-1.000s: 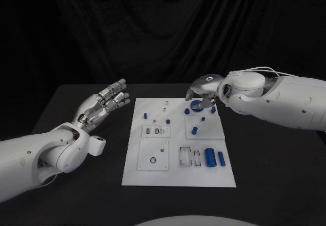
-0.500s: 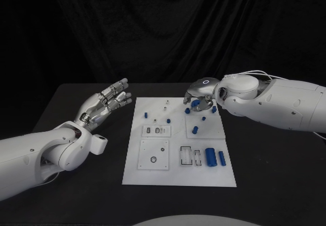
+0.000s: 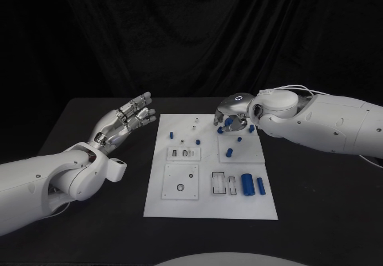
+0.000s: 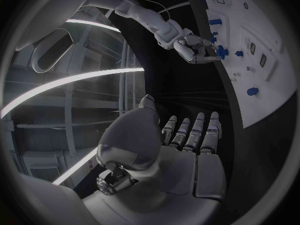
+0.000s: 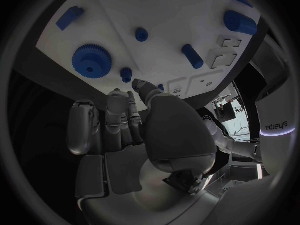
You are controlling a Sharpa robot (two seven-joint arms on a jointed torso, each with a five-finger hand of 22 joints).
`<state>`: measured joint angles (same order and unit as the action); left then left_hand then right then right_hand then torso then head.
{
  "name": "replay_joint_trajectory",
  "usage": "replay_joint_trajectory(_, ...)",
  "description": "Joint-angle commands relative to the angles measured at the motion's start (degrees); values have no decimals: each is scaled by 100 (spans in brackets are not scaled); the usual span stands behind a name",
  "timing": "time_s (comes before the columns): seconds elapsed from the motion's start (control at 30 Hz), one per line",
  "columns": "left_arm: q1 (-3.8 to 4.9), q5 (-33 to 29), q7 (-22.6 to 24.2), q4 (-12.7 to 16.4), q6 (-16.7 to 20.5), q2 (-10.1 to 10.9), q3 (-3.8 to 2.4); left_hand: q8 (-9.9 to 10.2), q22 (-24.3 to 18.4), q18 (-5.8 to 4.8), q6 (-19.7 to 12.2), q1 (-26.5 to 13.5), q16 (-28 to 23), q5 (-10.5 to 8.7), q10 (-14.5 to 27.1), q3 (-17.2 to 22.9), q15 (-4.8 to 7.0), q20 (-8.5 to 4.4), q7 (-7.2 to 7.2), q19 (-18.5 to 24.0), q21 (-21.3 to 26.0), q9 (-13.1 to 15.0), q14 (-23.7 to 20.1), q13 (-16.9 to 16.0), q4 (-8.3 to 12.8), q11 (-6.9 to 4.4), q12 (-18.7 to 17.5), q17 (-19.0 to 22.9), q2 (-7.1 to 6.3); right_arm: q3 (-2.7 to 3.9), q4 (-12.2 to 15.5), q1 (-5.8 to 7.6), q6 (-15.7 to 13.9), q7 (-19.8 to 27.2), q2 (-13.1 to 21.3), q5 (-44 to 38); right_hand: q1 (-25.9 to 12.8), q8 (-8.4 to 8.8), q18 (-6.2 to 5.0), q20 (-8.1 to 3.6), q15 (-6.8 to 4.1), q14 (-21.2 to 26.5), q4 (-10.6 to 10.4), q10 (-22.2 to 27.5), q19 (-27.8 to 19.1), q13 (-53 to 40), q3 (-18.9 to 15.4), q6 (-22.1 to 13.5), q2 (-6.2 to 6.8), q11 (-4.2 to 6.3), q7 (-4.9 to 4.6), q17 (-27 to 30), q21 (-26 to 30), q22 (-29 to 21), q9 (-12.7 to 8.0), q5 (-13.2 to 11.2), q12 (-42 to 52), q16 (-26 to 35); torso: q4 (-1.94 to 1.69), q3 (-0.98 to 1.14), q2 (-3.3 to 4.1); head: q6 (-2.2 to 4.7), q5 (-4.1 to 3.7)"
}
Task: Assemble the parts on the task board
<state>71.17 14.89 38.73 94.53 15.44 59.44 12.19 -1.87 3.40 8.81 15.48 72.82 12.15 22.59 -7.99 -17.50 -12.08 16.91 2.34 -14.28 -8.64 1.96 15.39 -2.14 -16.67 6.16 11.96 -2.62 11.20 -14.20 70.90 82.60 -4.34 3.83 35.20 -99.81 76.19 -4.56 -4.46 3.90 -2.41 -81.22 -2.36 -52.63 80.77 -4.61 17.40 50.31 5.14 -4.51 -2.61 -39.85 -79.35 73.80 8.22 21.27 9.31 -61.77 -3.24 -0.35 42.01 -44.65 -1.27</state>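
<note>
Over the far right corner of the board (image 3: 209,208), my right hand (image 3: 229,118) hangs low above a blue gear (image 5: 91,60), with small blue pegs (image 5: 126,74) just beside it. From the wrist camera the fingers (image 5: 119,110) look curled loosely and close together, tips pointing toward the gear and the nearest peg, and I see nothing pinched between them. Whether a tip already touches a part I cannot tell.

My left hand (image 3: 126,119) floats off the board's left edge above the desk (image 3: 319,194), palm turned sideways toward the board, fingers (image 4: 197,130) straight and slightly spread, holding nothing.

I judge the step in hand to be picking up the gear or a peg near it. To do it well I would come down slowly, keep the thumb and one finger on opposite sides of the part, and avoid sweeping the neighbouring pegs, which stand close enough to be knocked. I would watch the wrist view for contact before closing, and lift straight up so the part does not drag.

Nearer me on the board lie two larger blue cylinders (image 3: 247,184) beside open slots, still waiting.
</note>
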Motion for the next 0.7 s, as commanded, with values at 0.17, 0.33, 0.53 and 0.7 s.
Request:
replay_joint_trajectory(0.17, 16, 30, 779, 18, -114, 18, -5, -16, -4, -43, 13, 61, 20, 30, -16, 34, -13, -6, -49, -50, -28, 7, 23, -2, 3, 42, -30, -7, -13, 4, -137, -58, -67, 23, -69, -49, 40, 48, 39, 19, 28, 13, 2, -131, 9, 38, 180, -27, 63, 9, 219, 27, 4, 14, -32, 103, -96, 12, -5, 0, 2, -19, 13)
replay_joint_trajectory(0.33, 16, 30, 770, 22, -128, 32, -5, -17, -7, -48, 23, 72, 20, 46, -15, 37, -15, -6, -55, -48, -26, 8, 21, -2, 2, 45, -34, -7, -7, 4, -204, -79, -55, 38, -107, -49, 30, 23, 30, 23, 36, 34, -1, -123, -17, 47, 205, 40, 73, -5, 244, 62, 35, -20, -20, 66, -131, 40, 0, -2, -1, -35, 25)
replay_joint_trajectory(0.53, 16, 30, 761, 6, -155, 24, -5, -18, -7, -51, 25, 77, 21, 52, -14, 39, -16, -7, -58, -48, -26, 8, 22, -2, 1, 47, -36, -6, -4, 4, -244, -96, 1, 35, -125, -49, -9, 41, 29, 28, 40, 44, -18, -126, -21, 50, 208, 34, 95, -6, 242, 72, 43, -15, -23, -3, -161, 50, -3, -3, 1, -51, 19)
replay_joint_trajectory(0.7, 16, 30, 757, -6, -174, 15, -5, -18, -8, -53, 26, 83, 23, 60, -16, 42, -18, -7, -61, -51, -28, 9, 23, -2, 2, 48, -34, -7, 0, 4, -279, -112, -8, 48, -120, -49, -20, -3, 39, 25, 32, 27, -26, -244, 5, 36, 259, 155, 86, 7, 199, 24, 18, 37, 8, 30, -150, 22, -3, -1, -4, -66, 30)
